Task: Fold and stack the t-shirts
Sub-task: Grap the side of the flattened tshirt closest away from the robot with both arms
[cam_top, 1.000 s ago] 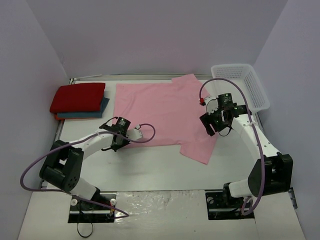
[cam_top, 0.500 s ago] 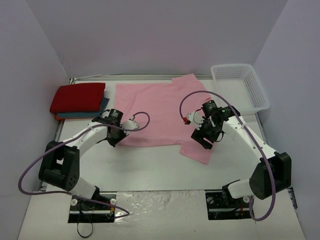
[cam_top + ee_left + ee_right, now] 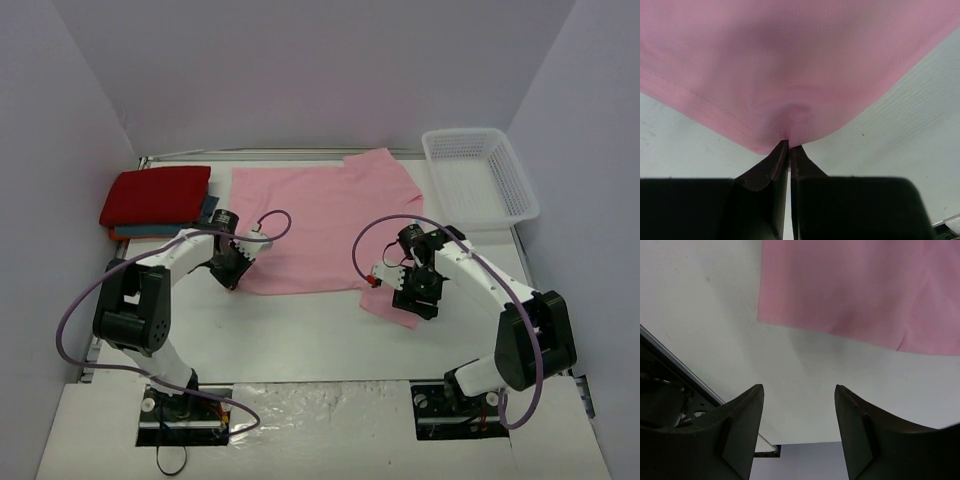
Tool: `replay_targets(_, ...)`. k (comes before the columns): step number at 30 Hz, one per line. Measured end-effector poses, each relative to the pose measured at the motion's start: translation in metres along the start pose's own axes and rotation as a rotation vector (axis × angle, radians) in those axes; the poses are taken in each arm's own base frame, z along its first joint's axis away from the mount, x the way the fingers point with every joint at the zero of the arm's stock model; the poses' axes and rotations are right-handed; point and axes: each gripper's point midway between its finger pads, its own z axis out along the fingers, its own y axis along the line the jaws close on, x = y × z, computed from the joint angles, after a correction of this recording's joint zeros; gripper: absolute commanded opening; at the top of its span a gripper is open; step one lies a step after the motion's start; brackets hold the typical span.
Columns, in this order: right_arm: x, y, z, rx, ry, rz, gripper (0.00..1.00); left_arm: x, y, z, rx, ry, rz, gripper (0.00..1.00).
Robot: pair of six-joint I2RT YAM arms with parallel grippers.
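Pink t-shirt [image 3: 310,225] spread flat at centre of table [image 3: 300,330]. We see left gripper [image 3: 789,146] pinched fully closed on shirt's near-left hem corner, cloth puckered at fingertips. Right gripper [image 3: 799,390] gaping, nothing between fingers, poised over bare table just beside near-right sleeve. Red t-shirt [image 3: 155,195] folded atop teal-blue t-shirt [image 3: 165,231], far left. We note white basket [image 3: 460,132] far right.
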Motion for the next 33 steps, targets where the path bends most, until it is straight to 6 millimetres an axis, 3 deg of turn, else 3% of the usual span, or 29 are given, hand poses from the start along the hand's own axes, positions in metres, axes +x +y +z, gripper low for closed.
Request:
replay_targets(10, -0.001, 0.008, 0.036, -0.087, 0.087, -0.099, 0.52, 0.006, 0.001, 0.002, 0.034, -0.003, -0.048, 0.02)
replay_targets(17, -0.018, 0.018, 0.043, -0.094, 0.095, -0.176, 0.52, 0.009, 0.006, 0.002, 0.052, -0.016, -0.087, 0.02)
replay_targets(27, -0.026, 0.028, 0.063, -0.141, 0.158, -0.192, 0.52, 0.01, 0.005, 0.005, 0.07, -0.014, -0.095, 0.02)
replay_targets(33, -0.027, 0.026, 0.064, -0.117, 0.209, -0.169, 0.5, 0.01, 0.005, 0.005, 0.076, -0.019, -0.099, 0.02)
